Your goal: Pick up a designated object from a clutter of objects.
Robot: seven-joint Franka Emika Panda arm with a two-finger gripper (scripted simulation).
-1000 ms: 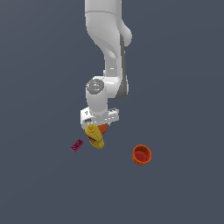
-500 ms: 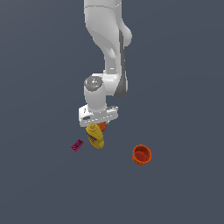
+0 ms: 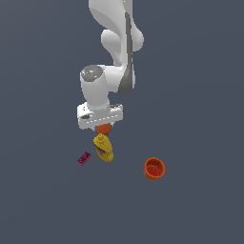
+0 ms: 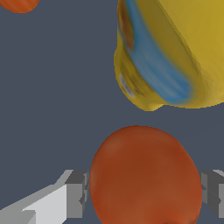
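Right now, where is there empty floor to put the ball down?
Bare floor lies between the yellow bottle and the orange cup, and everywhere beyond the cup. It is crowded under the gripper, where the ball, bottle and magenta block sit close.

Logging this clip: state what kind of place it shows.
Likely a simulated test scene: a flat, featureless grey floor, and only a ball, yellow bottle, magenta block and orange cup beneath the gripper.

White glossy arm [image 3: 114, 43], grey joint bands, grey cap; white-and-grey jaws on white hand.
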